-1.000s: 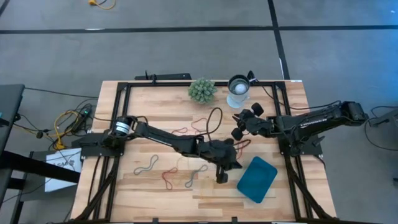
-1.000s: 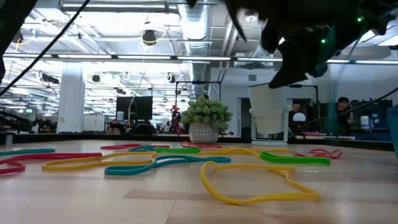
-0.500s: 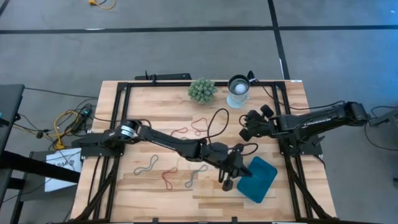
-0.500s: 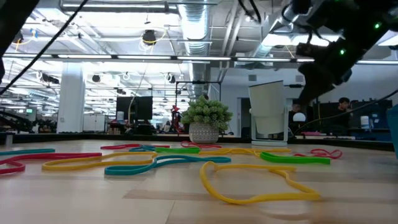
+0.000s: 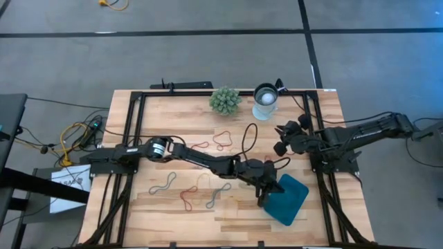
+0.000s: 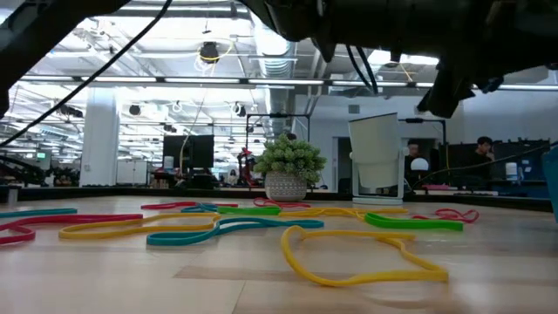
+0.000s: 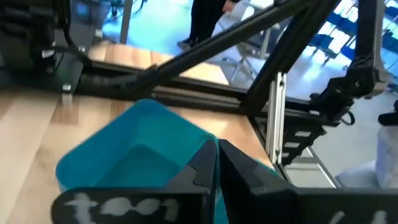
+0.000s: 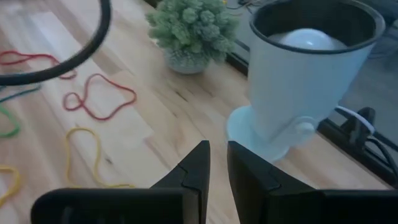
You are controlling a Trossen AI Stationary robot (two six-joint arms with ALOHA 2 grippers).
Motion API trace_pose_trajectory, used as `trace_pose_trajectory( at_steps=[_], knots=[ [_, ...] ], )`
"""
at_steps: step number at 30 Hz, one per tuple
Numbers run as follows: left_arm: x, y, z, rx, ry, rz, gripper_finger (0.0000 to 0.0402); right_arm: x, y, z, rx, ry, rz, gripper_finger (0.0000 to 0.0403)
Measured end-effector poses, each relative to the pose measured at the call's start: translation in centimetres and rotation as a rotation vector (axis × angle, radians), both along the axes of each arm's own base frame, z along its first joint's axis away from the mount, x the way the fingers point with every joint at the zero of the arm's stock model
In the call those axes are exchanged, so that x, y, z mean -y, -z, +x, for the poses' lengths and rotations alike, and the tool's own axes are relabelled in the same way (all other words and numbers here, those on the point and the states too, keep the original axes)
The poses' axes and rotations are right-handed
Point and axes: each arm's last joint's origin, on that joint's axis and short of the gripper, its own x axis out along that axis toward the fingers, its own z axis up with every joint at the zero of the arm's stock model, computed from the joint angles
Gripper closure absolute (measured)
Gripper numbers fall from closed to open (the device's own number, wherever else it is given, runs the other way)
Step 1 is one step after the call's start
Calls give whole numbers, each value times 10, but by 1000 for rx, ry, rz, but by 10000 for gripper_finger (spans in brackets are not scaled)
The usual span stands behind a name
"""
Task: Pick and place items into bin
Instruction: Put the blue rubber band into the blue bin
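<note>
Wooden counter (image 5: pixel 173 211). Near edge: teal tray (image 5: pixel 286 199), with left claw (image 5: pixel 266 200), fingers closed on a thin blue-green rubber band, at its inner edge. Middle: rubber bands, among them grey-green (image 5: pixel 163 184), red (image 5: pixel 187 199) and blue-green (image 5: pixel 217 196) loops. Farther: right claw (image 5: pixel 282 137), narrow gap between fingers, nothing seen held, near white cup (image 5: pixel 264 101) and plant ball (image 5: pixel 225 100).

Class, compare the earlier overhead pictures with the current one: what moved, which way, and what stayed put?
The left gripper, shut, swung from the bare wood toward the bin and now hangs at its edge. The right gripper drew back toward its own side of the table. The bin, rubber bands on the table, plant and cup stayed put.
</note>
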Motion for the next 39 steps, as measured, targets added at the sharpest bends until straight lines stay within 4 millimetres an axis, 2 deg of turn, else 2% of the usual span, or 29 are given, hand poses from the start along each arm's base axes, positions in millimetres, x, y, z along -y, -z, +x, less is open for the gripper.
trace_pose_trajectory(
  at_steps=[6,19,22,26,29,31,35,39],
  knots=[
    [4,3,-2,-15,24,57,394,-6,0,0,1,-40,1,351],
    [7,4,-4,-23,68,115,299,-16,0,-1,14,-100,15,351],
    [-2,-7,-12,-140,70,98,288,-19,0,-1,26,-106,32,351],
    [-21,-53,-42,-307,55,168,290,-24,0,-3,32,-129,44,351],
    [-30,-91,-76,-429,-14,296,292,-29,0,-3,33,-158,45,351],
    [-31,-122,-106,-482,-98,394,292,-33,2,-2,28,-183,49,351],
    [-31,-195,-176,-455,-356,525,293,-46,6,6,27,-264,84,351],
    [-25,-236,-242,-436,-547,583,293,-59,10,20,49,-359,135,351]
  ],
)
